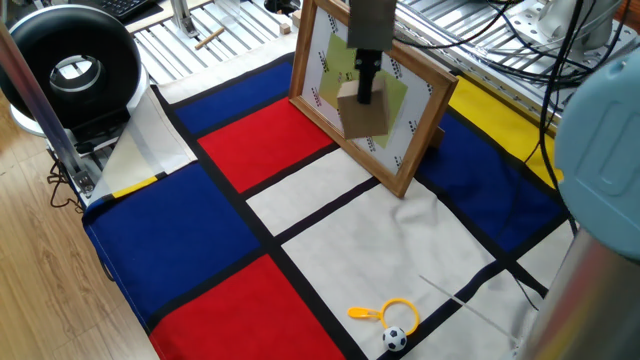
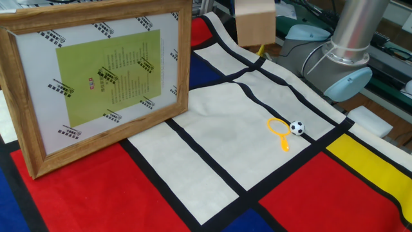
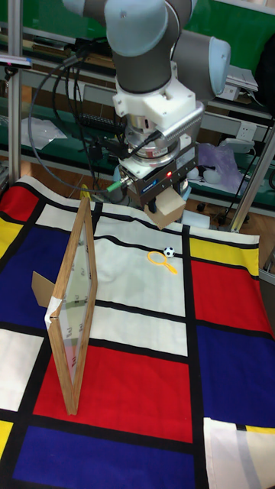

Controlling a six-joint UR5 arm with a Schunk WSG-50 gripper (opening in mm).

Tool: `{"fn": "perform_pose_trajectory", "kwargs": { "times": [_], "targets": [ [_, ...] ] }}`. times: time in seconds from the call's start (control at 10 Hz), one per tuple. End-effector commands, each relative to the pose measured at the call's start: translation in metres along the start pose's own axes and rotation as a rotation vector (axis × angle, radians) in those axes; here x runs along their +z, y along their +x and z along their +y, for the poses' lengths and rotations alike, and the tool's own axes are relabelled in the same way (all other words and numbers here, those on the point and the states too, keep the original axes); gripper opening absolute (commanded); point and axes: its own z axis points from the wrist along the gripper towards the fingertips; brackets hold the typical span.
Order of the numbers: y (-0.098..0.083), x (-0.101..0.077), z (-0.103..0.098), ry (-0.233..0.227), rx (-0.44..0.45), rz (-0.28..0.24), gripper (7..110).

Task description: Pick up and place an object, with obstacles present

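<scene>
The object, a small light-tan wooden cube, hangs in the air with my gripper shut on it. In one fixed view it is seen against the front of the upright wooden-framed picture, the obstacle. In the other fixed view the cube hangs at the top edge, to the right of and beyond the picture. The tall fixed view shows the cube under the gripper, above the white cloth panel to the right of the picture, which is seen edge-on.
A tiny football and a yellow ring lie on the white panel near the cloth's edge. A black round device stands off the cloth at the left. The arm's base rises beside the table.
</scene>
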Motion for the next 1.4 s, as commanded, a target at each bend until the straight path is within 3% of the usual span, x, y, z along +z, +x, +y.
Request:
{"fn": "perform_pose_trajectory", "kwargs": {
  "times": [0.0, 0.3, 0.6, 1.0, 1.3],
  "targets": [
    [-0.014, 0.017, -0.002, 0.01, -0.002, -0.023, 7],
    [-0.026, 0.039, -0.015, 0.075, 0.016, -0.035, 7],
    [-0.039, 0.053, -0.019, 0.099, 0.021, -0.053, 7],
    [-0.051, 0.074, -0.027, 0.109, 0.021, -0.077, 7],
    [-0.044, 0.077, -0.025, 0.097, 0.026, -0.053, 7]
  ]
}}
